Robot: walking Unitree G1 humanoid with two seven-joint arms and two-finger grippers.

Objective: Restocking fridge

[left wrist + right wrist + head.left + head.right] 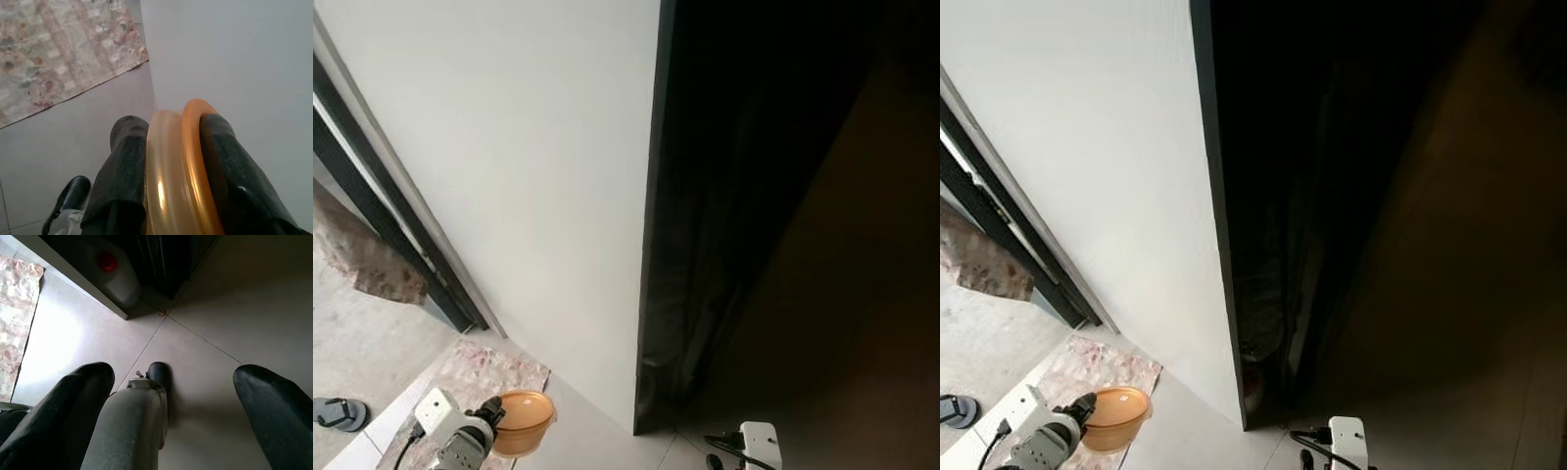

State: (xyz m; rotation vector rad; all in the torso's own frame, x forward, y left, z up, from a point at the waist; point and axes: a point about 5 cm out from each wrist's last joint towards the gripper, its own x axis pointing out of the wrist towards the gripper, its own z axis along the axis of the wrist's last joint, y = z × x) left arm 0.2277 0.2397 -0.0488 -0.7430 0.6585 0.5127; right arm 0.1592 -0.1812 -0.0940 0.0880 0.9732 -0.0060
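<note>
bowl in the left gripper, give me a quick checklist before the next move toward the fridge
1. Grip on bowl: ok. The left gripper is shut on the orange bowl, fingers on either side of its rim.
2. Bowl contents: cannot tell; the head views show no detail inside.
3. Right gripper free: ok, open with nothing between its fingers.
4. Fridge access: cannot tell. A dark opening sits right of the white panel, shelves too dark to make out.
5. Floor obstacles: not ok. A white jug stands at the panel's base and a rug lies to the left.
</note>
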